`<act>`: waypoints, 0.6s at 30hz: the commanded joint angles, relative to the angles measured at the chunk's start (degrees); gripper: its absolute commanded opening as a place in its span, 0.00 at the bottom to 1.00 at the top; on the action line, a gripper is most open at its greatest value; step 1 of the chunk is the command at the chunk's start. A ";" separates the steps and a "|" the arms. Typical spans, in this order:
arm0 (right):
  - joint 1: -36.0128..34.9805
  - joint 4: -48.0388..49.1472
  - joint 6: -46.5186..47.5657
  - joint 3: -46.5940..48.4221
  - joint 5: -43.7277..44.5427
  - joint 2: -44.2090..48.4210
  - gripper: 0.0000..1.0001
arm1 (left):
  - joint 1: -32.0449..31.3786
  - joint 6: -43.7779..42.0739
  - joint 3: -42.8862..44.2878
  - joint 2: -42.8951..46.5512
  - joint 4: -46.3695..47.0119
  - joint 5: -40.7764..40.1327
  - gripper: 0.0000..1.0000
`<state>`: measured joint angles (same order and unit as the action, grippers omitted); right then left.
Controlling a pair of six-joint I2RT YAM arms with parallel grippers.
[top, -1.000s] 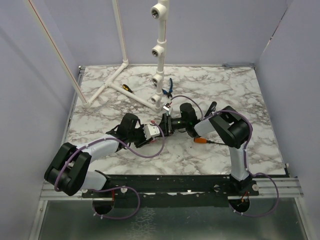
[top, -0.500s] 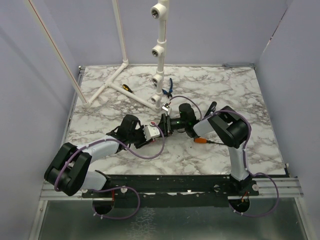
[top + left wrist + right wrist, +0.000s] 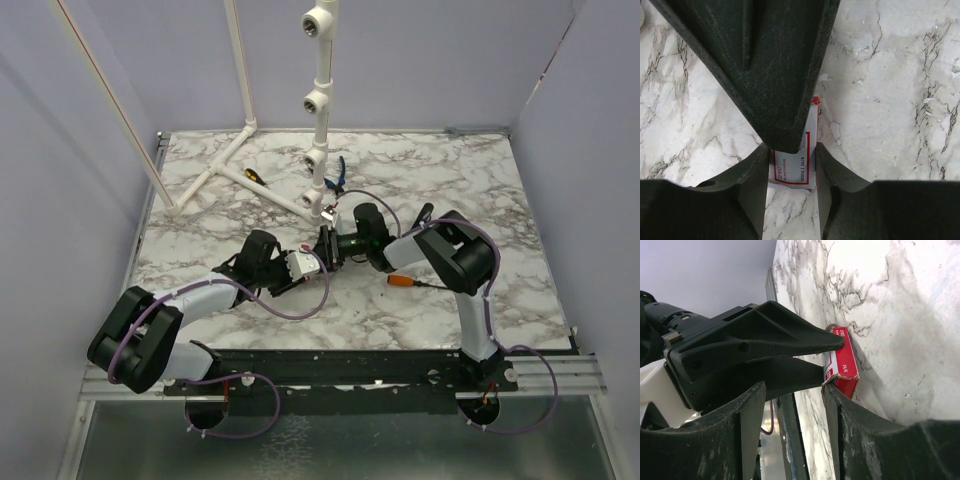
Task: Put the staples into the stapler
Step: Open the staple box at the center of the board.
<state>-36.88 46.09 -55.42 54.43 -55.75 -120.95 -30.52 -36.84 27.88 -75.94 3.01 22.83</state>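
Near the middle of the table (image 3: 480,180) we see the box of staples (image 3: 792,172) clamped across its width by the left gripper (image 3: 791,147), its long axis running toward the right gripper (image 3: 794,387), whose parted jaws hang at its far end.

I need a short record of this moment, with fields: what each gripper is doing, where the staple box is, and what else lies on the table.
left gripper: closed on the staple box, one finger on each long side
right gripper: jaws apart, facing the left gripper, one finger reaching over the box; contact cannot be told
staple box: white with red border, held near the middle of the table
other things: screwdriver with orange handle beside the right arm; white pipe frame at the far side
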 commanded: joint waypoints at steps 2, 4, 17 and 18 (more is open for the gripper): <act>-2.16 -15.12 6.14 0.58 4.56 -2.80 0.56 | -1.21 -0.07 -0.41 0.79 7.66 1.32 0.24; -2.12 -15.72 6.99 0.63 4.52 -2.67 0.56 | -1.21 -0.23 -0.66 0.88 7.55 1.50 0.24; 1.68 -12.26 8.04 -1.80 1.91 -0.51 0.59 | -1.21 -1.39 -1.38 1.10 7.04 2.12 0.24; 1.79 -11.30 7.63 -2.01 1.42 -0.59 0.60 | -1.21 -1.39 -1.34 1.06 6.90 2.13 0.24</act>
<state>-36.25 39.31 -48.51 55.31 -55.88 -119.44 -30.89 -37.52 26.35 -75.42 5.26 22.50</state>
